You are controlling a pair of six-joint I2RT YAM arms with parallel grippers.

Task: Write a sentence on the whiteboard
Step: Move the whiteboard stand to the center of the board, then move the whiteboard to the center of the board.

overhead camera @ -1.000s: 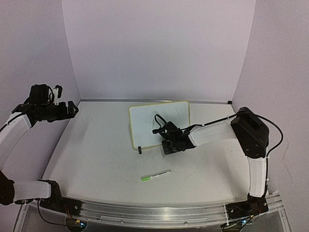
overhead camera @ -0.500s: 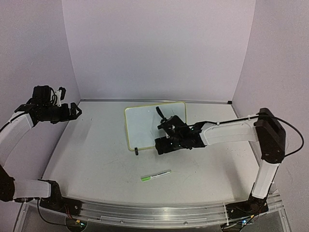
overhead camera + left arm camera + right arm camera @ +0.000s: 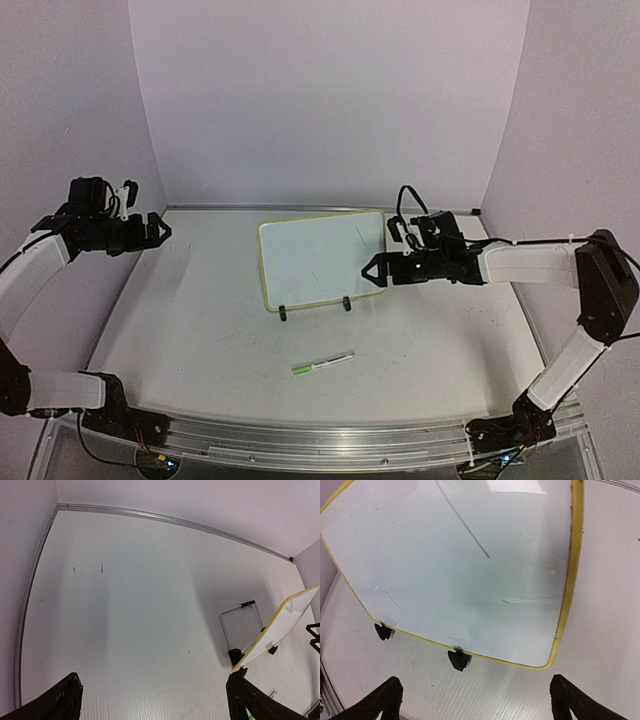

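The whiteboard (image 3: 320,258) stands propped on two small black feet (image 3: 347,303) mid-table, its frame pale yellow. The right wrist view shows its glossy face (image 3: 460,565) close up, and the left wrist view shows it nearly edge-on (image 3: 280,630). No sentence is written yet; the face carries only a thin dark stroke and faint scratches. My right gripper (image 3: 378,262) (image 3: 476,690) hovers open just off the board's lower right corner, holding nothing. Far off at the left wall, my left gripper (image 3: 158,228) (image 3: 154,690) is open and empty.
A green-capped marker (image 3: 322,363) lies on the table in front of the board. A wire stand (image 3: 240,620) props the board from behind. A metal strip (image 3: 220,208) runs along the foot of the back wall.
My right gripper was shut on the board's lower edge, nudged the board slightly left, then opened, let go and drew back to the right. The left arm barely moved.
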